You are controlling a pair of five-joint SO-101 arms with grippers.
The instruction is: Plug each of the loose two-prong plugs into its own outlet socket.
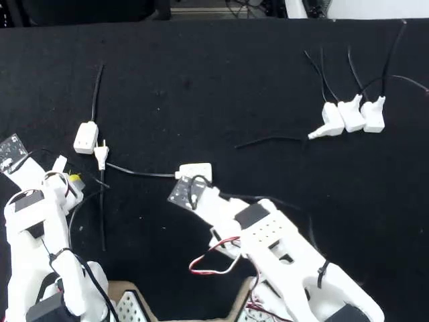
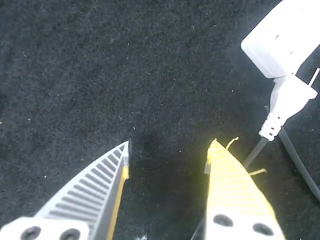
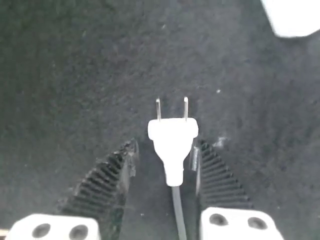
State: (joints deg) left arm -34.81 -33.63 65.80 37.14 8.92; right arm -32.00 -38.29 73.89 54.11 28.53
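A white two-prong plug (image 3: 172,142) lies on the black table between the fingers of my open right gripper (image 3: 165,145), prongs pointing away from the wrist. One finger (image 3: 210,170) is close against the plug and the other stands apart. A white outlet socket (image 3: 295,15) lies just beyond; in the high view this socket (image 1: 196,172) sits in front of the right gripper (image 1: 190,188). My left gripper (image 2: 170,145) is open over bare cloth. Off to its side lie a second plug (image 2: 290,97) and a second socket (image 2: 282,35), also seen as plug (image 1: 101,154) and socket (image 1: 85,137).
Three white connected plug-and-socket pieces (image 1: 352,114) with black cables lie at the far right. A loose black cable (image 1: 268,141) crosses the middle. More cables (image 1: 141,172) run between the two arms. The table is covered in black cloth (image 1: 214,74).
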